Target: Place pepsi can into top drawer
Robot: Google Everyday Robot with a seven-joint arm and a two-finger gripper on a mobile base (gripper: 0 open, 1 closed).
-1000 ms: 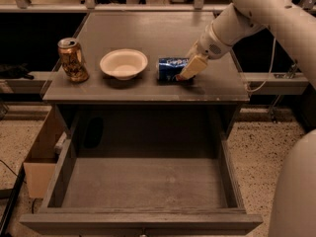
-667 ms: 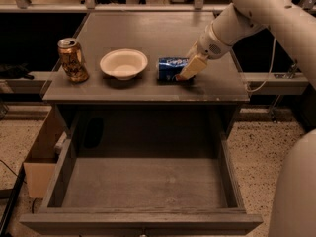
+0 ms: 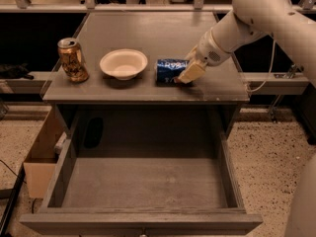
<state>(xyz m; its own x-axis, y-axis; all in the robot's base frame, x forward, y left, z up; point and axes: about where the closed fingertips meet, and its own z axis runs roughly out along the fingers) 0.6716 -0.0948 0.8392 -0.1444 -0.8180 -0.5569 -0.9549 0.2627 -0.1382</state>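
Observation:
The pepsi can (image 3: pixel 168 69), blue with white lettering, lies on its side on the cabinet top (image 3: pixel 148 31), right of centre near the front edge. My gripper (image 3: pixel 189 70) is at the can's right end, touching or almost touching it, low over the surface. The white arm reaches in from the upper right. The top drawer (image 3: pixel 148 184) is pulled fully open below the cabinet top. It is wide and shallow, and its grey bottom is bare.
A white bowl (image 3: pixel 123 63) stands just left of the pepsi can. A gold-brown patterned can (image 3: pixel 72 59) stands upright at the left edge of the top. A cardboard box (image 3: pixel 42 157) sits on the floor left of the drawer.

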